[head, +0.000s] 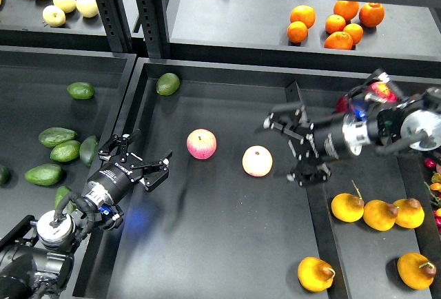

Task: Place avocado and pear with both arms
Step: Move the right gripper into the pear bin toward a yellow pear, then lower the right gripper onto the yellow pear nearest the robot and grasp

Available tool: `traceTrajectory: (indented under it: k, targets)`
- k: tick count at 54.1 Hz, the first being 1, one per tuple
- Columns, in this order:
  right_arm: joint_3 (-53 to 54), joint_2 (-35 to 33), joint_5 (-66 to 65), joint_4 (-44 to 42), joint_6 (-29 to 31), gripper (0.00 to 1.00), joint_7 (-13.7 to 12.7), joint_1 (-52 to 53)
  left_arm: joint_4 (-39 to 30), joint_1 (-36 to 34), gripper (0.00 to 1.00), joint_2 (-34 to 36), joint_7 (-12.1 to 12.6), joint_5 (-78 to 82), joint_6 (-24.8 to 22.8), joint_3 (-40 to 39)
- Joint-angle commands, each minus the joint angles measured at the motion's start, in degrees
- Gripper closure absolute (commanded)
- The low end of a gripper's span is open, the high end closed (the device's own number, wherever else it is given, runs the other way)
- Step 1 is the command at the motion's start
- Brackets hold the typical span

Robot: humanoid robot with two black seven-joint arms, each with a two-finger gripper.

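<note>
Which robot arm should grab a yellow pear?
The right one. Its end effector hangs open beside the pears in the right-hand bin, while the left end effector sits far across, near the avocados.

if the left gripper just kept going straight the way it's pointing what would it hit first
Probably the pink-red apple. The left gripper, open and empty, points up and to the right across the middle tray, and that apple lies nearest along that line. Its height above the tray is unclear, so it might pass over.

The black centre tray (227, 244) carries two pink-yellow apples (201, 143) and one round green avocado (167, 83). Yellow-orange pears (347, 207) lie in the right bin.
</note>
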Motion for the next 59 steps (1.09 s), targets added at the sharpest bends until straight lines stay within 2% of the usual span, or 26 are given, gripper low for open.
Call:
traceTrajectory:
  k: [1,8,25,45,59]
  targets:
    - [-5.5,1.4,-4.6,-0.1,4.5,0.0,0.0,0.8,0.0,-0.1,0.01,0.0,0.0,0.0,0.0,0.1]
    - [-11.1,1.7,-8.6,-0.4,8.5,0.0,0.0,2.9,0.0,-0.1,0.01,0.0,0.0,0.0,0.0,0.1]
    - [-27.0,3.5,-15.7,-2.0,8.5,0.0,0.0,9.9,-0.4,0.0,0.01,0.0,0.0,0.0,0.0,0.1]
    - [-34.3,7.9,-16.2,-2.0,8.5,0.0,0.0,9.4,-0.6,-0.1,0.01,0.0,0.0,0.0,0.0,0.6]
    - [-37.3,10.1,-17.5,-5.9,8.5,0.01,0.0,8.3,-0.6,-0.1,0.01,0.0,0.0,0.0,0.0,0.8]
